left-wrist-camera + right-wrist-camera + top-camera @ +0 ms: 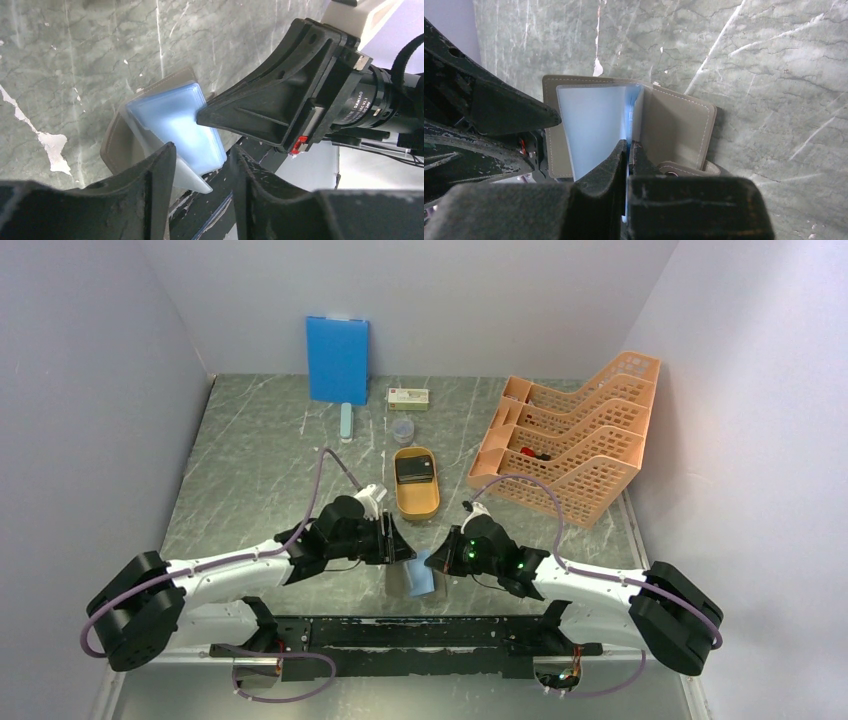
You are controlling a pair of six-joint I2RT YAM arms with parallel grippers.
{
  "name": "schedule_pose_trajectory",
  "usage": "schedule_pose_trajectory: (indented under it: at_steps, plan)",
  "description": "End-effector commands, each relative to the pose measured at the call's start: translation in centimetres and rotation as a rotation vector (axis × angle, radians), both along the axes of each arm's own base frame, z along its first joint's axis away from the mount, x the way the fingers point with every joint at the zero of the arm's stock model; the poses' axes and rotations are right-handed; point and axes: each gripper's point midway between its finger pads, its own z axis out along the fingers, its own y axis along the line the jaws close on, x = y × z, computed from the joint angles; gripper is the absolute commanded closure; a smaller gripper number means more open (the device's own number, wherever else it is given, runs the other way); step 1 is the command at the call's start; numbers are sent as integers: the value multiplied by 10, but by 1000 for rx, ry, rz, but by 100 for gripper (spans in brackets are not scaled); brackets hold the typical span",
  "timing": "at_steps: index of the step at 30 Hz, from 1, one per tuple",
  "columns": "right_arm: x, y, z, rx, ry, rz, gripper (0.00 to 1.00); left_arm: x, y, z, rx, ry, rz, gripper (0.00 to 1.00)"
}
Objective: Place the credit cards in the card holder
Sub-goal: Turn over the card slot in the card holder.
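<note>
Reaching inward and low at the middle of the near edge, the right gripper (628, 146) is pinching the bluish leaves of the open card holder (676, 127). The left gripper (201, 151), facing it, is spread around their corner. The credit cards (413, 471) are lying in the orange tray (417, 509), mid-worktop.

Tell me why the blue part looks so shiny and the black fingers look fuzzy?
Left wrist: light glares off the holder's plastic sleeves, washing them pale; the near fingers are too close, so soft. Right wrist: same glare, fingers blurred. Top: sharp, evenly lit.
</note>
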Motion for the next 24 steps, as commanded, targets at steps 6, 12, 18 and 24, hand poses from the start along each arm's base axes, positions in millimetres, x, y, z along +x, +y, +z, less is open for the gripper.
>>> schedule_pose_trajectory:
  at_steps: [6,12,18,24]
  plan:
    - [6,5,11,17,-22,-1,100,8,-9,65,-137,-114,13,47]
    - [6,7,11,27,-20,1,100,-4,-29,46,-118,-54,-42,55]
    - [6,8,13,31,-21,5,100,-11,-22,-10,19,20,-22,68]
    - [3,5,12,29,-20,7,100,-16,-5,-49,110,57,1,70]
